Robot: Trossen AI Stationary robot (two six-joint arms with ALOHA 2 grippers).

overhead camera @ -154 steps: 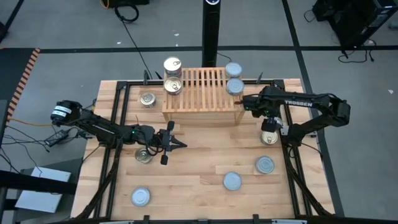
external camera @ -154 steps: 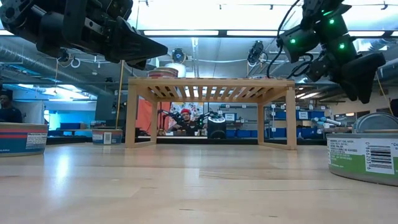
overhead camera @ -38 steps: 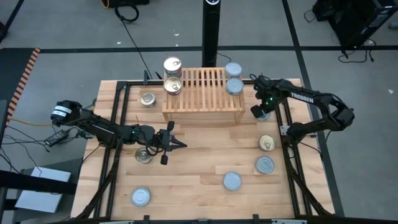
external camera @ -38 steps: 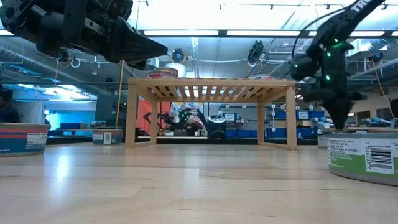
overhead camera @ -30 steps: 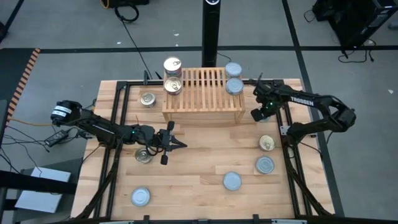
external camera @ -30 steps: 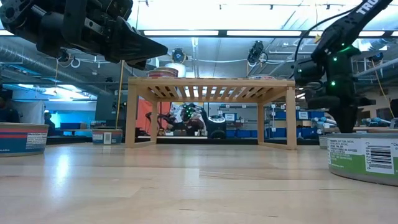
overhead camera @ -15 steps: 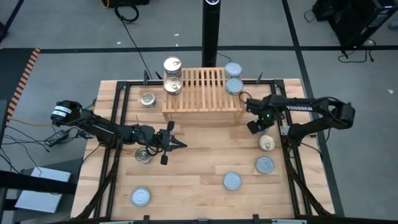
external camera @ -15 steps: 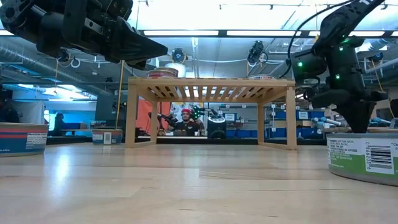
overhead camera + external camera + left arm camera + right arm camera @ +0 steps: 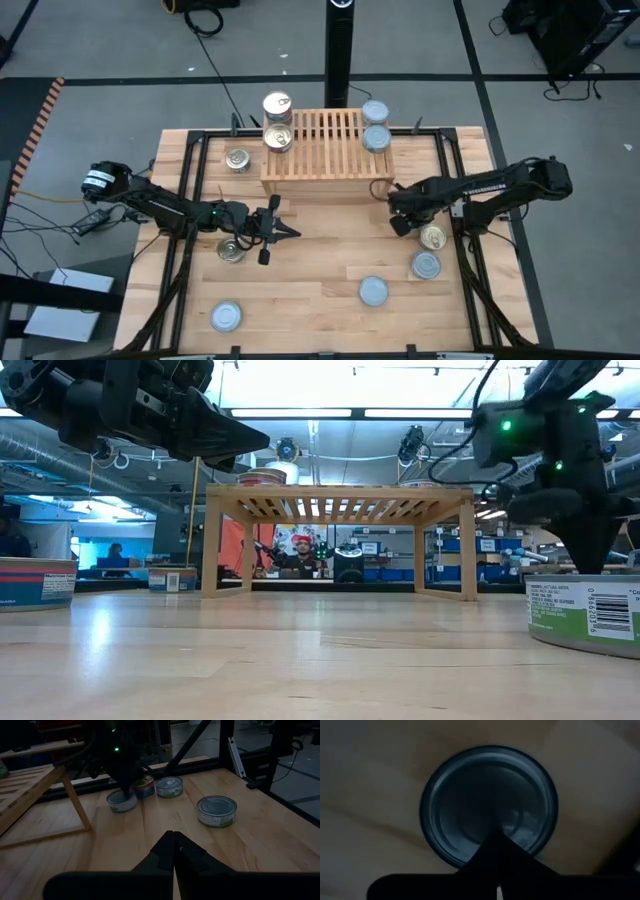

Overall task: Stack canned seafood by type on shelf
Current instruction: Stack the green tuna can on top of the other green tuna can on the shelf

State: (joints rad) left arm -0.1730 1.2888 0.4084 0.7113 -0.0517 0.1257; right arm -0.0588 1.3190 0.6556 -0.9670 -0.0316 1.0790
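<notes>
Canned seafood is partly sorted: on the shelf (image 9: 325,150), two gold-lidded tins (image 9: 278,137) sit at its left end and two silver-lidded tins (image 9: 376,138) at its right end. The other tins are on the table off the shelf, most of them out in front of it.

My right gripper (image 9: 400,218) was beside the shelf's right end a second ago. It has since swung out to a spot just in front of the shelf's right front corner, close to a gold-lidded tin (image 9: 432,237) on the table. Its wrist camera looks straight down on a pale-lidded tin (image 9: 470,795) directly beneath the fingers, which are pressed together and carry nothing.

I judge this tin is my next pick, so the fingers must spread before I descend.

My left gripper (image 9: 285,232) waits in front of the shelf's left end, closed and empty.
</notes>
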